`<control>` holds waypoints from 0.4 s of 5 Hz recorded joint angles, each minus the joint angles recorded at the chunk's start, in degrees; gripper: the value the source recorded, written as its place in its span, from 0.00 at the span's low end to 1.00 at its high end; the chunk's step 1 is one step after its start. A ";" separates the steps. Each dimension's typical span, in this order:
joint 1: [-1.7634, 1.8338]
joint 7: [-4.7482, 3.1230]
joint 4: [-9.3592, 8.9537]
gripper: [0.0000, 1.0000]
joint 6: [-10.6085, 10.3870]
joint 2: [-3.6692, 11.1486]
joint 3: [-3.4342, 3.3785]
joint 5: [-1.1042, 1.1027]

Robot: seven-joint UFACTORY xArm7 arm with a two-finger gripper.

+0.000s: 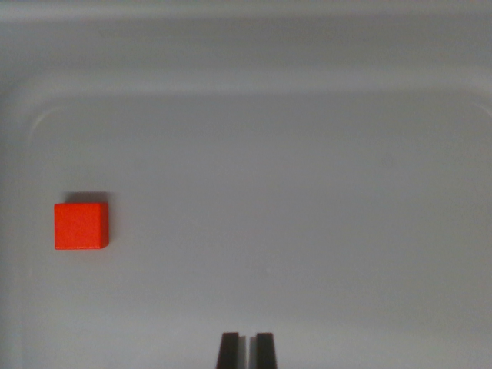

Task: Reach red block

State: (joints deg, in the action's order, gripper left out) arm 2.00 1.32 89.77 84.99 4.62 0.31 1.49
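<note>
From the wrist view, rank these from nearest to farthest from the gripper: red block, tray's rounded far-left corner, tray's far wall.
Measured across the wrist view from the gripper at bottom centre:
1. red block, on the tray floor at the wrist view's left.
2. tray's rounded far-left corner, beyond the block, upper left.
3. tray's far wall, along the top, though too close to the corner to rank firmly.

A bare test setup, likely a lab: ahead of the gripper (246, 350) lies only a plain, evenly lit grey tray (307, 192) with rounded corners and a raised rim, no household furnishings visible.
</note>
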 joint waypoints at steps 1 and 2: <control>0.00 0.00 0.00 0.00 0.00 0.00 0.00 0.00; 0.39 -0.03 -0.69 0.00 -1.56 0.91 -0.30 -0.09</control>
State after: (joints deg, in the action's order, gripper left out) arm 2.40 1.29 89.08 83.44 5.53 0.01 1.40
